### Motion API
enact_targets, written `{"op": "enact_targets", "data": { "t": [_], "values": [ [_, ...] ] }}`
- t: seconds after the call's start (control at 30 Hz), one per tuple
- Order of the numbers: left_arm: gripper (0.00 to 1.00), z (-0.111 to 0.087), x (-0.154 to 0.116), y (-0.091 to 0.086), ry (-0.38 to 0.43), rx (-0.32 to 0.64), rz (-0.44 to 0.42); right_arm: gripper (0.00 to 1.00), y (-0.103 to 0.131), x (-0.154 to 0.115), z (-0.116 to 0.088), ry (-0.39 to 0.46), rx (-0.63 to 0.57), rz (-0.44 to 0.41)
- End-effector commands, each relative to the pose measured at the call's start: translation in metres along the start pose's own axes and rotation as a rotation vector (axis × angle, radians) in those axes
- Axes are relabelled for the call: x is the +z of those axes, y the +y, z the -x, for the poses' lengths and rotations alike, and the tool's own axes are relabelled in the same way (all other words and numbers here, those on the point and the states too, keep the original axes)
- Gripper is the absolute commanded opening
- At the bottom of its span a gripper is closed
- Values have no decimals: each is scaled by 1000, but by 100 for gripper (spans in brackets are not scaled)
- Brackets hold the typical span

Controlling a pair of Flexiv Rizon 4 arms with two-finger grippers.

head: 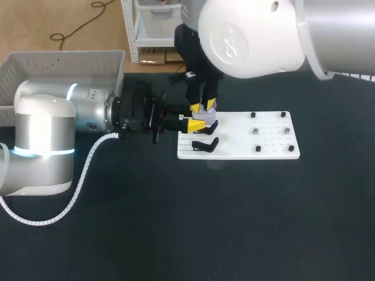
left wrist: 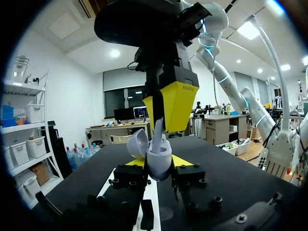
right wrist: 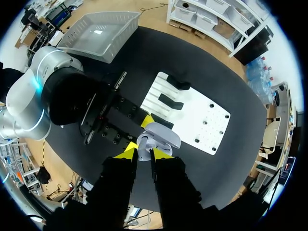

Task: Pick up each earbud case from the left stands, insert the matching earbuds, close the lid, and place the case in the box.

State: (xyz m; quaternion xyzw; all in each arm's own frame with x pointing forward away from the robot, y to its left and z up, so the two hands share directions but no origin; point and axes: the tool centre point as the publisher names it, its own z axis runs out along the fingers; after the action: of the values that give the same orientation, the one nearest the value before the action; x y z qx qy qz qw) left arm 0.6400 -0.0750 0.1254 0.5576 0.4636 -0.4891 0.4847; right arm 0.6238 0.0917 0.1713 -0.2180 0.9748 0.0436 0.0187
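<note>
Head view has the white board [head: 269, 146] mid-table, both arms meeting over its stands [head: 205, 144]. Left gripper [left wrist: 159, 162] pinches the open case [right wrist: 159, 137] just above the board. Right gripper [right wrist: 143, 153], straight overhead, looks clamped on an earbud [left wrist: 158, 134]. I'd lower it dead vertical and let go only once it's seated.

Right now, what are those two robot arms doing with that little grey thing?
The left gripper holds a small grey earbud case with its lid open, over the black stands on the white board. The right gripper hangs right above the open case. I cannot tell if it holds an earbud. The case has not gone into the box yet.
</note>
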Motion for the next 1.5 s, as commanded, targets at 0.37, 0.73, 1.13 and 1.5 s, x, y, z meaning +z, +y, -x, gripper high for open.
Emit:
{"op": "enact_targets", "data": {
  "t": [0.37, 0.73, 1.13, 1.5],
  "values": [
    [0, 0, 0, -1, 0, 3, 5, 0, -2, 5, 1, 8, 1, -6],
    [0, 0, 0, -1, 0, 3, 5, 31, 2, 6, 8, 15, -13, -22],
    [0, 0, 0, -1, 0, 3, 5, 100, 2, -12, -3, -6, 6, -2],
    [0, 0, 0, -1, 0, 3, 5, 100, -31, -49, 3, -26, 125, 19]
  ]
}}
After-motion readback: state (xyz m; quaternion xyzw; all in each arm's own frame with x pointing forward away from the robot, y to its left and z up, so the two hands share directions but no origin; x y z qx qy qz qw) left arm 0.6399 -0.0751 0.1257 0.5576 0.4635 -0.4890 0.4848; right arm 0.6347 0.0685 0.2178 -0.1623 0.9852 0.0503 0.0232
